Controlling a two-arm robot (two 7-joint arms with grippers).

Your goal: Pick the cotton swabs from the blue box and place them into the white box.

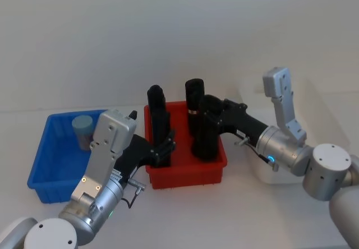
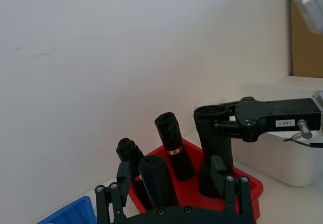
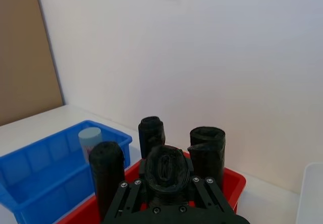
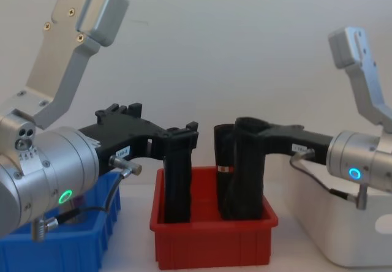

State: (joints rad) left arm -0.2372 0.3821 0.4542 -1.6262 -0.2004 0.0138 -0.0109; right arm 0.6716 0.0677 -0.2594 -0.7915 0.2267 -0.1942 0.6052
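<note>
Three bins sit in a row on the white worktop: blue box toward the left edge, red bin in the middle, white box toward the right edge. A plain wall stands close behind all three.

One tub of cotton swabs stands upright in the blue box, near its far wall, grey-blue lid up. The right wrist view shows the same tub against the far rim, with bare blue floor in front of it.

The red bin holds several tall black cylinders, packed close together, tops well above the rim.

Left gripper reaches over the red bin's left side. Its fingers stand apart on either side of a black cylinder; whether they touch it cannot be told. The left arm's body crosses the blue box's near right corner.

Right gripper reaches in from over the white box to the red bin's right half. Its fingers are closed around the top of a black cylinder, which stands with its base in the bin.

Gap between red bin and white box is narrow.
</note>
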